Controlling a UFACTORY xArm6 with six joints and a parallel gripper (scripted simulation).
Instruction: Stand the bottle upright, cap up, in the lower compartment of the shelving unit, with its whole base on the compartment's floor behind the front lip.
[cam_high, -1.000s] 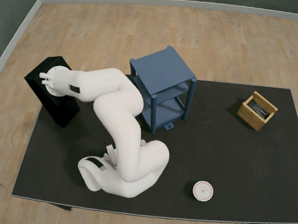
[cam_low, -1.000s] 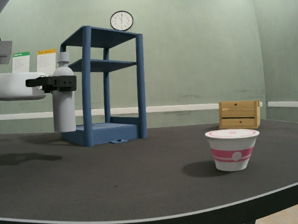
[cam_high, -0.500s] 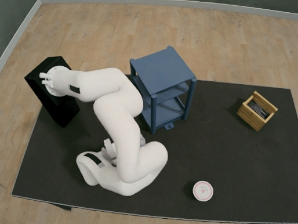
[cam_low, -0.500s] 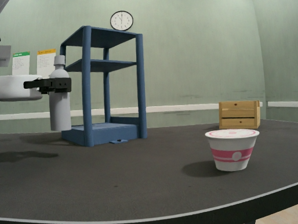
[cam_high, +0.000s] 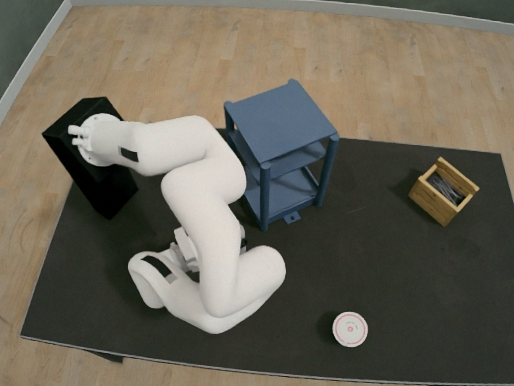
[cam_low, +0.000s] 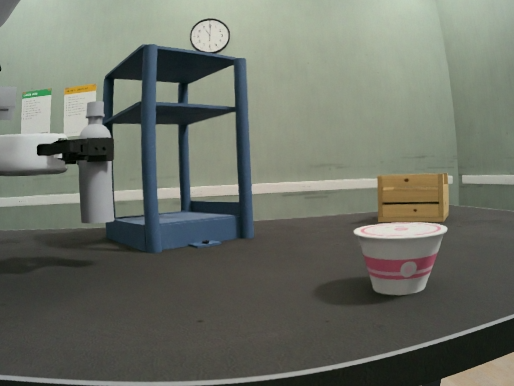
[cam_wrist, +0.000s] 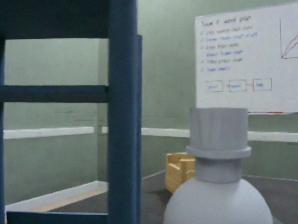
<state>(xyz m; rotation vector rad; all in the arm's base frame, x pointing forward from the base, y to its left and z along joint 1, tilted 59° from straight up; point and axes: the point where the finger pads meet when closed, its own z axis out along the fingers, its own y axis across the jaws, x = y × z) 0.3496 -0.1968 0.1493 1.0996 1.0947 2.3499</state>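
The white bottle (cam_low: 96, 167) stands upright, cap up, held just above the mat by my gripper (cam_low: 89, 149), which is shut on its upper body. It hangs right beside the left side of the blue shelving unit (cam_low: 175, 145), at the level of the lower compartment (cam_low: 175, 220), outside the posts. In the wrist view the bottle's cap and shoulder (cam_wrist: 217, 165) fill the lower right, and a blue shelf post (cam_wrist: 123, 115) stands close on the left. In the overhead view the arm (cam_high: 200, 210) hides the bottle and the gripper; the shelving unit (cam_high: 280, 150) is to the right of the arm.
A white cup with a pink band (cam_low: 400, 257) stands on the mat at the front right. A wooden crate (cam_low: 412, 197) sits at the far right. A black box (cam_high: 90, 155) stands under the arm's base on the left.
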